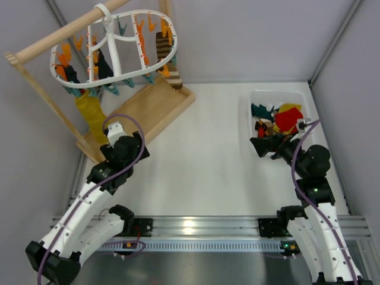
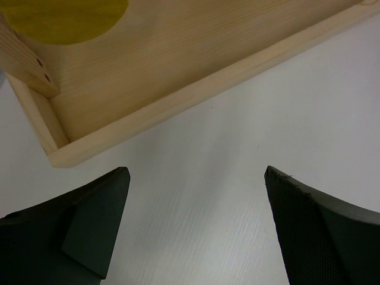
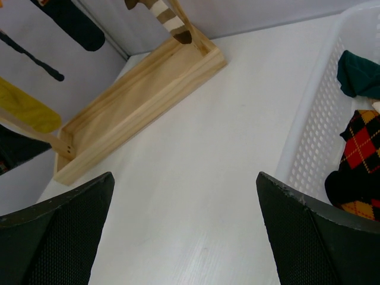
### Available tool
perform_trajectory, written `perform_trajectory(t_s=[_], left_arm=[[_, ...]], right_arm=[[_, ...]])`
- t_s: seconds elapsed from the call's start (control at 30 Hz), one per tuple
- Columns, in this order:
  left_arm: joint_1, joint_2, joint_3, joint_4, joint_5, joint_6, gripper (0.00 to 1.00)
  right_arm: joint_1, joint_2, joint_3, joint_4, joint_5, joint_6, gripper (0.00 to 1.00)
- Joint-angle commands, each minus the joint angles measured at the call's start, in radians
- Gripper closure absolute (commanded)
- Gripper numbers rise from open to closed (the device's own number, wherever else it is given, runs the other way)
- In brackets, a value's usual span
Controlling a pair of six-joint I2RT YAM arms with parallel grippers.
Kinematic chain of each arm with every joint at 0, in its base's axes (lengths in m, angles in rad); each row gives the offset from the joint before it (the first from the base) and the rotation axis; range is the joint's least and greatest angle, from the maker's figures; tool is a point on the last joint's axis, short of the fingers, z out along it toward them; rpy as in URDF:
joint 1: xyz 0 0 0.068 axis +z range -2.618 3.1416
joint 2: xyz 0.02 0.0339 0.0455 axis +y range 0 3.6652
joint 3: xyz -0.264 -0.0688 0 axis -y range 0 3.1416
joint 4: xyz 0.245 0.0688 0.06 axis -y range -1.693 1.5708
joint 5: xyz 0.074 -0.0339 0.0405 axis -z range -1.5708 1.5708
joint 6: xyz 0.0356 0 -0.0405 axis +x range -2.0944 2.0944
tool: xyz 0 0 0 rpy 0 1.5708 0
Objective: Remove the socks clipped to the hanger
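Note:
The white oval hanger (image 1: 151, 14) hangs from a wooden rod at the back left, with orange and teal clips. Clipped to it are a mustard yellow sock (image 1: 91, 114), a brown-and-cream striped sock (image 1: 168, 59) and black socks (image 1: 102, 64). My left gripper (image 1: 117, 127) is open and empty, well above the table beside the wooden stand's base, below the yellow sock (image 2: 65, 18). My right gripper (image 1: 261, 145) is open and empty, at the near left corner of the white basket. The striped sock's toe (image 3: 169, 18) and the yellow sock (image 3: 27, 110) show in the right wrist view.
A wooden rod stand with a tray-like base (image 1: 157, 107) holds the hanger; its base shows in both wrist views (image 2: 178, 65) (image 3: 136, 95). A white basket (image 1: 256, 98) at the right holds several socks, red, teal and argyle (image 3: 362, 148). Grey walls enclose the table.

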Motion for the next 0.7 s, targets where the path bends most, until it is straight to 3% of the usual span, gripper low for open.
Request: perform_trajectory(t_s=[0.0,0.4,0.67], left_arm=[[-0.003,0.025,-0.009,0.134,-0.105,0.027,0.01],[0.007,0.175,-0.009,0.349,-0.419,0.101,0.01],[0.103,0.295,0.017,0.515,-0.561,0.171,0.01]], right_arm=[[0.034,0.015,0.015,-0.023,0.084,-0.079,0.01],[0.042,0.012,-0.002,-0.03,0.121,-0.091,0.01],[0.042,-0.001,0.0,-0.034,0.112,-0.1,0.01]])
